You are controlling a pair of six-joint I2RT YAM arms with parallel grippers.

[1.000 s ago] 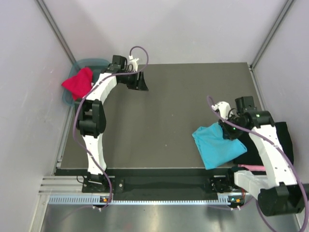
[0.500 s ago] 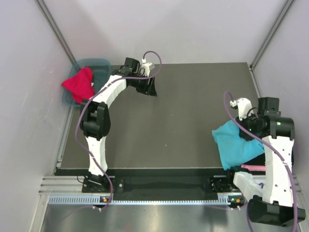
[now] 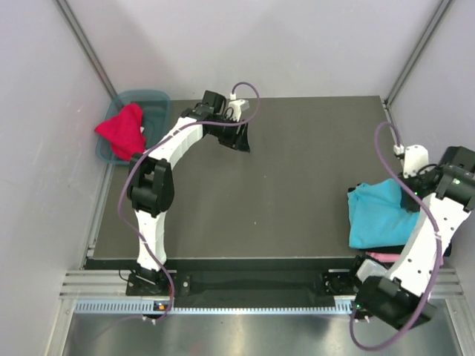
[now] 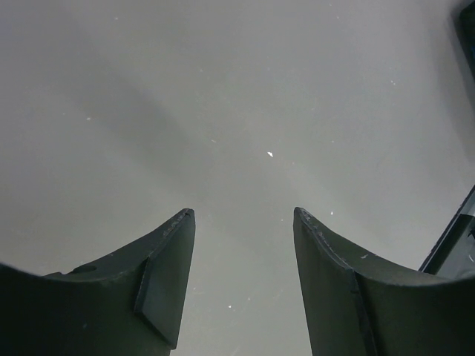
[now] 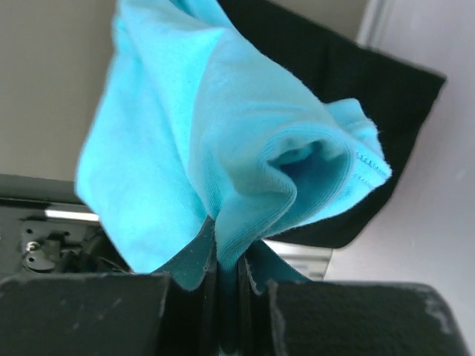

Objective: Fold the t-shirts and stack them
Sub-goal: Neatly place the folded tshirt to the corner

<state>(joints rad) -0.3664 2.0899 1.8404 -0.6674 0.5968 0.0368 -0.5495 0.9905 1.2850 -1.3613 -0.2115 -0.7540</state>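
Observation:
My right gripper (image 5: pixel 228 241) is shut on a fold of the turquoise t-shirt (image 5: pixel 215 148), which hangs bunched from it at the table's right edge (image 3: pixel 382 215). Under it lies the black t-shirt (image 5: pixel 356 126), and a strip of the pink t-shirt (image 3: pixel 386 256) shows at the near right. The crimson red t-shirt (image 3: pixel 122 130) lies crumpled over the teal tub (image 3: pixel 152 100) at the back left. My left gripper (image 3: pixel 241 139) hovers open over the bare dark table (image 4: pixel 223 111) near the back, with nothing between its fingers (image 4: pixel 167 278).
White walls enclose the table on the left, back and right. The right arm reaches out past the table's right edge, close to the wall. A metal rail (image 3: pixel 223 282) runs along the near edge by the arm bases.
My right gripper has carried the turquoise t-shirt to the right, out over the black t-shirt. The left gripper has moved right, away from the tub, staying open.

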